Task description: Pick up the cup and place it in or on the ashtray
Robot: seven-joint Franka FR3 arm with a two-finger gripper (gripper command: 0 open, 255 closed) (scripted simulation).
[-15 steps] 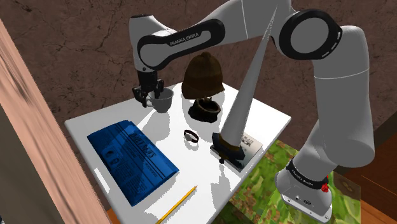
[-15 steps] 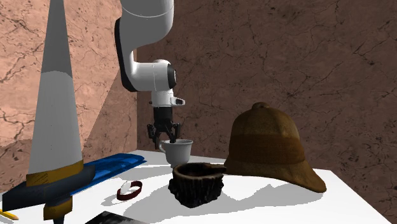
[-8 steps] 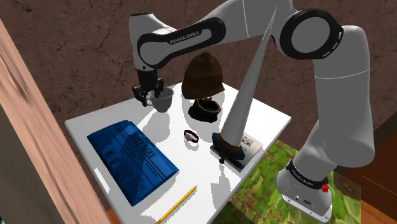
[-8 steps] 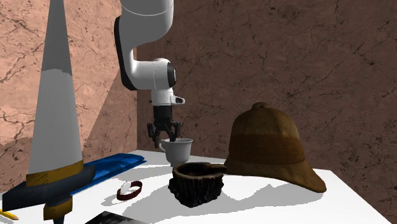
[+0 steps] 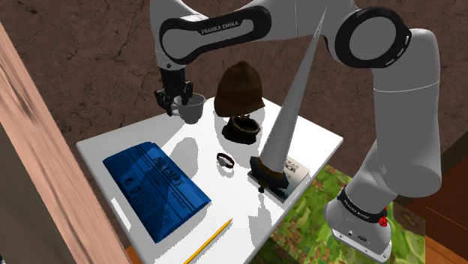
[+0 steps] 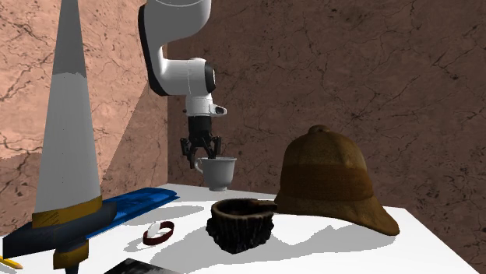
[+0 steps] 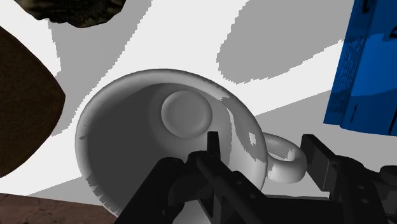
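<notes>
The all-black two-finger gripper (image 7: 261, 145) grips the rim of the plain pale-grey footed cup (image 7: 153, 137) at its handle, one finger inside the bowl and one outside. The cup hangs upright, seemingly clear of the white table (image 6: 350, 251), near the dark, rough, bark-like ashtray (image 6: 241, 224) but not yet over it. Such a thin rim hold probably calls for a slow, level carry until the cup's foot is above the ashtray's hollow, then a gentle lowering before release. The arm should stay clear of the brown domed hat (image 6: 331, 183) just beside the ashtray.
</notes>
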